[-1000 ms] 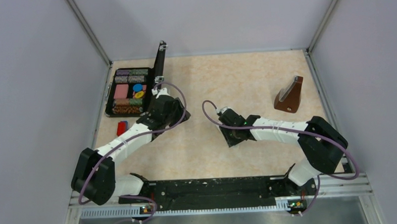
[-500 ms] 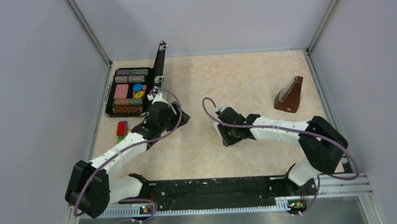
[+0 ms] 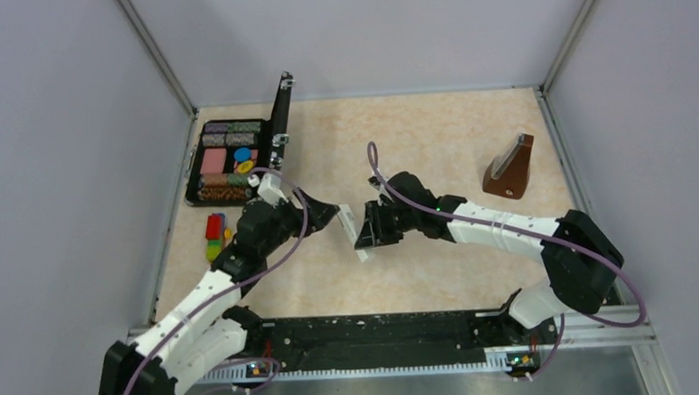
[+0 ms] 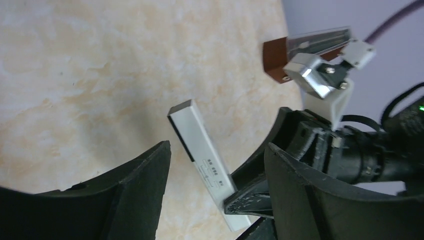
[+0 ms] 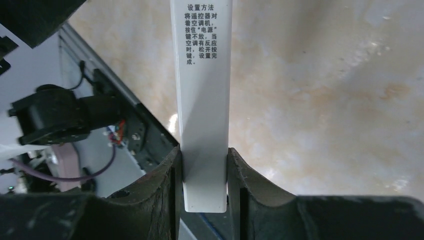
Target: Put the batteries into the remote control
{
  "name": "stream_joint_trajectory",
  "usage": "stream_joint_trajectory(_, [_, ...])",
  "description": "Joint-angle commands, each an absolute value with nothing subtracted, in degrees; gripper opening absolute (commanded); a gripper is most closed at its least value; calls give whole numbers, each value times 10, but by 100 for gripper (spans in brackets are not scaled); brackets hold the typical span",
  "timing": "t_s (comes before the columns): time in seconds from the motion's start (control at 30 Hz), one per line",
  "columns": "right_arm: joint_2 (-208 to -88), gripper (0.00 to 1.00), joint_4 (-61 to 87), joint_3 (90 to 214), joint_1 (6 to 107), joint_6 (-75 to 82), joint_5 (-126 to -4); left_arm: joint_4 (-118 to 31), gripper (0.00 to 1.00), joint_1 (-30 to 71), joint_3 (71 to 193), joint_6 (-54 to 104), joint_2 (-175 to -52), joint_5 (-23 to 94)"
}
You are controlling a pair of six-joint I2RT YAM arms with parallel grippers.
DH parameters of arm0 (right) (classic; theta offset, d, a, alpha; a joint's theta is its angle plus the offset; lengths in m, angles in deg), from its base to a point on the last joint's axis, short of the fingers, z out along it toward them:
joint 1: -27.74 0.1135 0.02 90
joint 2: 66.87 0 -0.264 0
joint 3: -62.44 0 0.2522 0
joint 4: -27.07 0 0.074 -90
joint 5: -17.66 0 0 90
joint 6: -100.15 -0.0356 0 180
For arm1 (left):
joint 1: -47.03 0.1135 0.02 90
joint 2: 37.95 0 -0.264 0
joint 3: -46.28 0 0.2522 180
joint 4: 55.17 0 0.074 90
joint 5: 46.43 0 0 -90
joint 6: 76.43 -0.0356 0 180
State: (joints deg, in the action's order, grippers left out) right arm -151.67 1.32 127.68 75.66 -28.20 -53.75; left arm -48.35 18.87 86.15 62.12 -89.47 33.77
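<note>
So the remote (image 3: 351, 226) is in the middle of the table (image 3: 432, 131) right now, pinched in the right gripper (image 3: 371, 232). From that arm's own camera you can see it really well: the two black fingers (image 5: 160, 190) are squeezed onto the long sides of the white bar near one end, and the rest of it sticks straight out away from the wrist with a little block of printed Chinese text on the face. It looks like it's held up off the tabletop at a tilt, not lying flat. The left gripper (image 3: 329, 218) is right there facing it, jaws spread wide, holding nothing. In its camera the free end of the remote (image 4: 200, 147) sits in the gap between its fingers (image 4: 145, 185) with clear space on both sides, so no contact that I can see; you can also make out a dark strip running along one edge of the bar. Off to the right and well apart from all this stands the brown wooden metronome (image 3: 509, 168). Over at the far left there's an open black case (image 3: 193, 169) with rows of chips in it, and just in front of that a small stack of red, yellow and green toy blocks (image 3: 214, 236), beside the left arm.
</note>
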Motion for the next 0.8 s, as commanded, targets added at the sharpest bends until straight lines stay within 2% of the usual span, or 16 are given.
stream_joint_trajectory(0.0, [-1482,13,125,1303,747,-369,-463,-471,75,191,876,624,-791,351])
stream_joint_trajectory(0.17, [-1460,12,161,1336,743,-435,-428,-426,81,192,918,637,-714,344])
stream_joint_trajectory(0.37, [-1425,12,172,1395,729,-479,-410,-381,89,191,1003,661,-719,297])
stream_joint_trajectory(0.53, [-1408,12,219,1404,729,-514,-390,-361,92,192,1034,671,-720,322])
stream_joint_trajectory(0.63, [-1404,12,240,1400,729,-528,-378,-392,93,192,1036,680,-726,310])
stream_joint_trajectory(0.77, [-1398,12,274,1388,729,-552,-365,-488,92,191,1029,711,-756,240])
